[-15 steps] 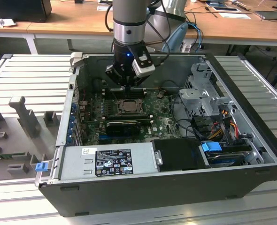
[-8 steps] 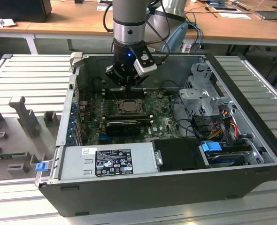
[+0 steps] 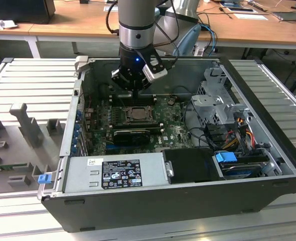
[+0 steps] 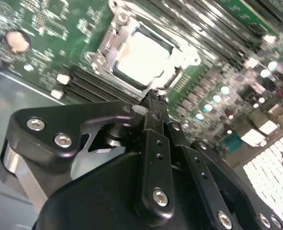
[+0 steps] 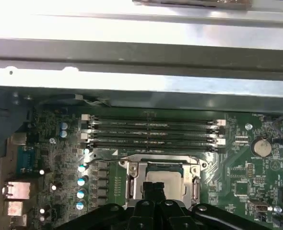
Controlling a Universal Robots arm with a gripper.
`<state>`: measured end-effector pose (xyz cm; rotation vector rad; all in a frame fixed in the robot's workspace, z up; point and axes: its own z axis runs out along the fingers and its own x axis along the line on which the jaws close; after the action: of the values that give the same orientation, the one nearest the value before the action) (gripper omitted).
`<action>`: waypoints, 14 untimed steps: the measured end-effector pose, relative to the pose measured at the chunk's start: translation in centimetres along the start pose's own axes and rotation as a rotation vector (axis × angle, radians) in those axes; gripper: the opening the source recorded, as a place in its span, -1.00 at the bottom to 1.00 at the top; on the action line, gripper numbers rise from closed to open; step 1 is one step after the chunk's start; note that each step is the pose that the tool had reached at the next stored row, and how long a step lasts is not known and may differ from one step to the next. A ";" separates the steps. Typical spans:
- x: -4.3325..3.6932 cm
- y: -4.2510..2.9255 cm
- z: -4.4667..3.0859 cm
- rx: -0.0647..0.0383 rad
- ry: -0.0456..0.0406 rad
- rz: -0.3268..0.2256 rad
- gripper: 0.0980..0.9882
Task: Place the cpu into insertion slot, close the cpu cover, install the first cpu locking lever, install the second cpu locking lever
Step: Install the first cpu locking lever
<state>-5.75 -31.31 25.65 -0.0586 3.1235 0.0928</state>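
The pale cpu [image 4: 140,53] lies flat in the insertion slot [image 5: 161,166] on the green board. It also shows in the exterior view as the cpu [image 3: 137,113]. The dull-metal cpu cover [image 4: 116,37] lies around the chip as a frame, and its side bar, a cpu locking lever, runs along the chip's edge. My gripper [image 4: 153,98] is shut with nothing between its black fingers, and its tip sits at one edge of the socket. In the exterior view the gripper [image 3: 129,89] hangs just behind the socket, inside the open computer case.
Long black RAM slots [image 5: 151,134] run beside the socket, with the case's metal wall [image 5: 141,57] behind them. A black card [image 3: 132,134], the grey power supply [image 3: 118,173], a drive cage [image 3: 215,98] and loose cables [image 3: 238,133] crowd the case. A coin battery [image 5: 261,146] sits on the board.
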 end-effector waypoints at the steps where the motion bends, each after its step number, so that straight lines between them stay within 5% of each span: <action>1: 0.93 0.03 -0.01 0.000 -0.0001 0.000 -0.98; 14: 4.44 0.17 -0.06 -0.001 0.0000 0.000 -0.98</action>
<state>-10.19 -31.31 25.65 -0.0587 3.1234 0.0938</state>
